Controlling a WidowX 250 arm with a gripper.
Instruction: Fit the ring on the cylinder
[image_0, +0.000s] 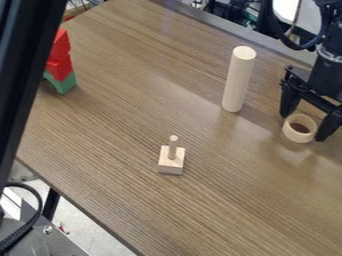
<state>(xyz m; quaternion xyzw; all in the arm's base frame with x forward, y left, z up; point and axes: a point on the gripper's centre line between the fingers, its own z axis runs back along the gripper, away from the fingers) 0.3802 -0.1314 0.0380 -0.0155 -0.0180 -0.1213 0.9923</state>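
- The gripper (304, 128) is standing open around the ring's outer wall; the ring is sitting between the two sides of the grip, at the right of the table (127, 110), to the right of the tall cylinder (238, 82) in the view and a little lower.
- The ring's opening is looking close in width to the cylinder's top, so a small sideways error is likely leaving the rim catching on the edge instead of slipping over.
- The cylinder is standing upright on a narrow base, with nothing seen bracing it; a low approach or an off-centre push is risking tipping it over.
- The ring is lying flat on the table, as far as this slant is showing; if a tilt is appearing during lowering, the ring is probably jamming partway down.
- The grip is still to close on a curved, smooth-looking wall; a knock against the cylinder is possibly turning the ring or working it loose.
- The small block with a peg (172, 161) is standing nearer the camera; its thinner post is offering a wrong target.
- The ring is looking like pale, plain wood; it is showing a short, thick wall and a round opening, with brown showing through; the cylinder is matching its light tone.
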